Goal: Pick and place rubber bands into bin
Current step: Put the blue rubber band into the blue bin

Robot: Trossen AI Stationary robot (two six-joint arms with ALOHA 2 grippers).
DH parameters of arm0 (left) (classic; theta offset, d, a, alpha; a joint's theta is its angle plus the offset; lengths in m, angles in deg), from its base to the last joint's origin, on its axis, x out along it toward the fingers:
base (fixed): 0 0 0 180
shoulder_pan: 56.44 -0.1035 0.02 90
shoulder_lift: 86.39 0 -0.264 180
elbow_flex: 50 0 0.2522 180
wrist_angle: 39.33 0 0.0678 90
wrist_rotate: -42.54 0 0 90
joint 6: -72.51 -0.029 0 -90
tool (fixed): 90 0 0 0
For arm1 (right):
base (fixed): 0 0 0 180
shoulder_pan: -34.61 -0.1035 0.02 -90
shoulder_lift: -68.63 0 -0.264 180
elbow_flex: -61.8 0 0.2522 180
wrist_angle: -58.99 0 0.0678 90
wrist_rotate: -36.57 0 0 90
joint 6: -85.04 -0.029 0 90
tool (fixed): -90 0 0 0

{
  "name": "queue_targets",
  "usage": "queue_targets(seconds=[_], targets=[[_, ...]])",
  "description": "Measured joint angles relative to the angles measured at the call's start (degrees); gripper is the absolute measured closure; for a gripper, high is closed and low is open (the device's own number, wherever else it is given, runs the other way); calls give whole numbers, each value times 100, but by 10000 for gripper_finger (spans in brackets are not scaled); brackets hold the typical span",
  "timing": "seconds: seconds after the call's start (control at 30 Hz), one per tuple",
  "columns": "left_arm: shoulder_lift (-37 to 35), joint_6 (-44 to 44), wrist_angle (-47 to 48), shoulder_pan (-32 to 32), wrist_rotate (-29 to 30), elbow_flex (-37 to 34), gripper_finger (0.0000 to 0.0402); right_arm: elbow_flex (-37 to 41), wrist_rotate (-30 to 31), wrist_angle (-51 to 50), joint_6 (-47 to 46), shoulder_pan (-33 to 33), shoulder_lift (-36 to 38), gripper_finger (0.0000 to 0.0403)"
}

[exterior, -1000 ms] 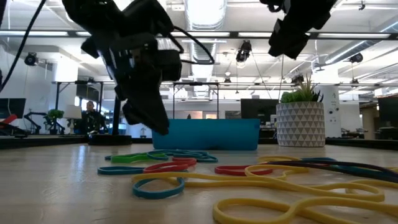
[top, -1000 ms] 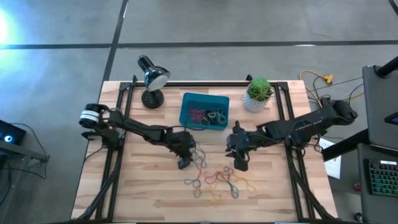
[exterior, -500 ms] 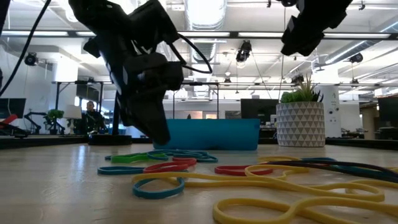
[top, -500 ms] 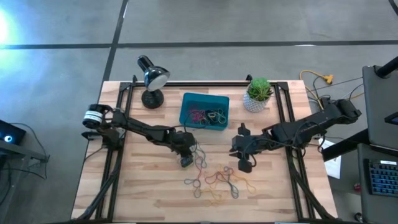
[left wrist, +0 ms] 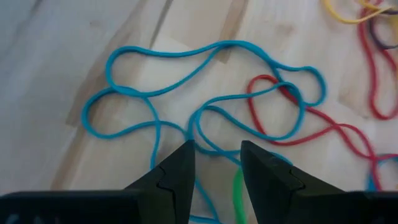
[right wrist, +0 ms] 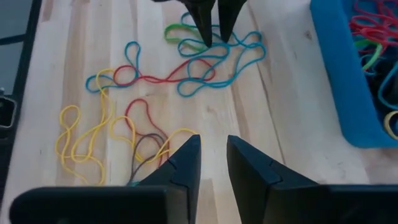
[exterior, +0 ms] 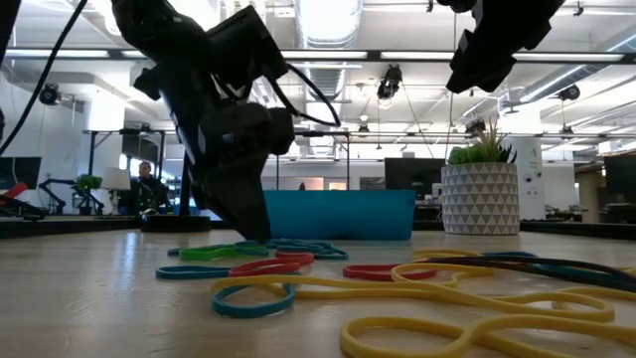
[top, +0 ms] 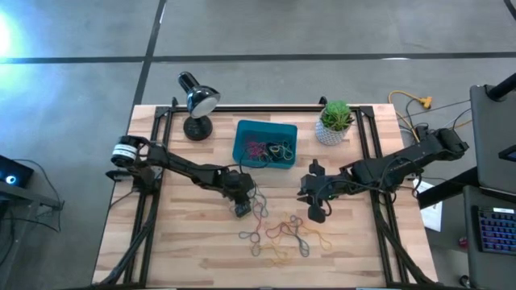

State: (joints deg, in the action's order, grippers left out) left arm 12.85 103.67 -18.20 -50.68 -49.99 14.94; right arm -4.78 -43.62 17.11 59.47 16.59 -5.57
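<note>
High view: a wooden slatted table [top: 185, 250] stands on a grey concrete floor, carrying a desk lamp [top: 196, 103], a potted plant [top: 334, 121] and the bin [top: 265, 145] along the far edge. The bin already holds several bands. The loose rubber bands [top: 282, 232] lie scattered in front of it, near the table's middle.

The left gripper [top: 241, 209] is down at the far-left edge of the scatter. Its wrist view shows the fingers [left wrist: 177, 177] slightly apart, tips at a blue band [left wrist: 205, 93] lying on the wood, nothing clamped. The right gripper [top: 315, 211] hangs just right of the scatter; its wrist view shows narrowly parted jaws, empty, above yellow and red loops.

Low view alone shows the room: an open hall with ceiling lights, and a seated person [exterior: 146, 184] far behind. It also shows the right gripper well clear of the tabletop.

Bare wood lies open left and right of the scatter and towards the near edge.
</note>
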Motion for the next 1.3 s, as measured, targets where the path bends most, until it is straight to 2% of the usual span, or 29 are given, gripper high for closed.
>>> queue_targets(seconds=[0.17,0.63,1.17,1.3], targets=[[3,0,59,0,153,0,299,2,91,-7,15,2,0,340],[79,-153,58,81,164,0,396,110,239,2,0,2,0,341],[-623,-232,114,72,158,247,398,334,237,247,-146,2,-2,344],[-694,-505,351,63,138,242,398,364,237,344,-138,2,-2,344]])
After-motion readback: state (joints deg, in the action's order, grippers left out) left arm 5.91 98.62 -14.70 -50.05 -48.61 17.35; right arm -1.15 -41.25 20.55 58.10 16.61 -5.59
